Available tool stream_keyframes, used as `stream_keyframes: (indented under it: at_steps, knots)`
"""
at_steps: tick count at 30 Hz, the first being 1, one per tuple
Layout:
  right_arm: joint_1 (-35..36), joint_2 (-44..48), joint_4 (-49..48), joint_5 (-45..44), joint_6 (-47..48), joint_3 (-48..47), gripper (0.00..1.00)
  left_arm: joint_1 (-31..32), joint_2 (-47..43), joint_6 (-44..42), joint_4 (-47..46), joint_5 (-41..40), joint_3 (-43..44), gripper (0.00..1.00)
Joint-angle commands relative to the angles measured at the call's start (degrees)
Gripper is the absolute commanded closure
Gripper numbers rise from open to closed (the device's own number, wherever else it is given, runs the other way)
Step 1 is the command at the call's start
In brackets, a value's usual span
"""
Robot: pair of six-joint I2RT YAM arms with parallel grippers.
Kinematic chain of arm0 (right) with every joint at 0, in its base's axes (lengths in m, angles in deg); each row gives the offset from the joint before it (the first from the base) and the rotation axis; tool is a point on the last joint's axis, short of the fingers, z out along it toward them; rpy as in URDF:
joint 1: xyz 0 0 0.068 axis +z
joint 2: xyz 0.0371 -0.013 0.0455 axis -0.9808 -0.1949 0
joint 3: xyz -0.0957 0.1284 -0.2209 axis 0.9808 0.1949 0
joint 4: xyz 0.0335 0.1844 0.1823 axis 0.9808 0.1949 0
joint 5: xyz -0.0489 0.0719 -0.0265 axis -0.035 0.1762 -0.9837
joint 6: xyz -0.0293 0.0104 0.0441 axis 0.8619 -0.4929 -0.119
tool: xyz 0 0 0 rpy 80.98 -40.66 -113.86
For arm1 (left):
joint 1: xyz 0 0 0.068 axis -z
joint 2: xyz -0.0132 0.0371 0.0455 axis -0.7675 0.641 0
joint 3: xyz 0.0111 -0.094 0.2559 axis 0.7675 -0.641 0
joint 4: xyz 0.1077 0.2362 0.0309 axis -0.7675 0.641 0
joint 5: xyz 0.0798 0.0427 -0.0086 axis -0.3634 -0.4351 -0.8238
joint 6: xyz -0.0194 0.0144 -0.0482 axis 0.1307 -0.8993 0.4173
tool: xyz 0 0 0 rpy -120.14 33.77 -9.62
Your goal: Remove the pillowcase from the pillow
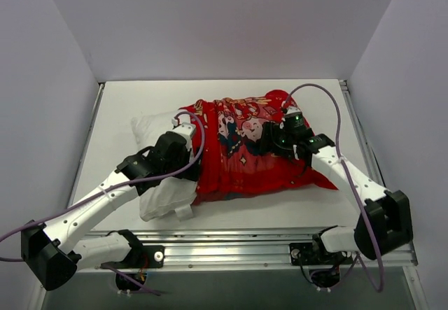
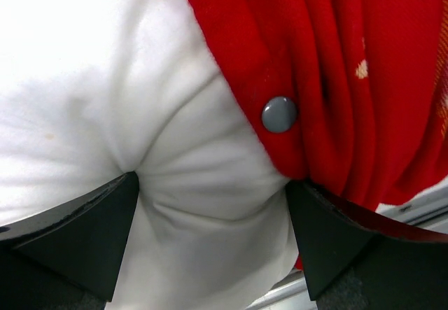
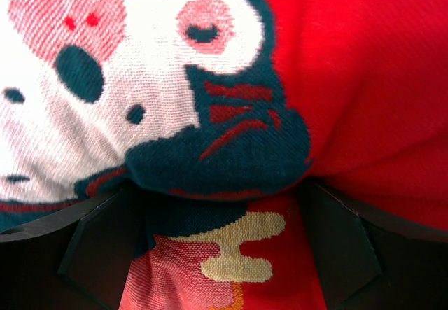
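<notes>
The red printed pillowcase (image 1: 252, 163) lies across the middle of the table, bunched toward the right. The white pillow (image 1: 155, 124) sticks out of its left opening, with a small white tag (image 1: 183, 212) at the near edge. My left gripper (image 1: 187, 164) sits at the case's open edge. In the left wrist view it (image 2: 210, 212) is open around a fold of pillow (image 2: 105, 100) beside the red hem (image 2: 329, 79) and a grey snap button (image 2: 279, 114). My right gripper (image 1: 271, 142) rests on top of the case. In the right wrist view it (image 3: 217, 233) is open around a ridge of printed pillowcase (image 3: 231, 156).
The white table (image 1: 140, 96) is boxed in by white walls on the left, back and right. An aluminium rail (image 1: 231, 243) runs along the near edge by the arm bases. Purple cables (image 1: 329, 96) loop above both arms.
</notes>
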Motion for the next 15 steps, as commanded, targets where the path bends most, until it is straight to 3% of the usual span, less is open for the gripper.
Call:
stream_keyframes:
  at_steps: [1,10,15]
  knots:
    - [-1.76,-10.48,-9.90,0.27,1.43,-2.34,0.16,-2.34,2.11,1.75,-7.12,2.97,-0.52,0.06]
    - [-5.00,-22.36,-10.53,-1.14,6.97,-17.20,0.16,-3.32,-0.52,-8.44,-3.70,6.76,3.96,0.06]
    - [-5.71,-22.99,-11.84,-0.71,6.62,-20.37,0.16,-3.32,-2.99,-13.81,0.18,2.89,4.93,0.06]
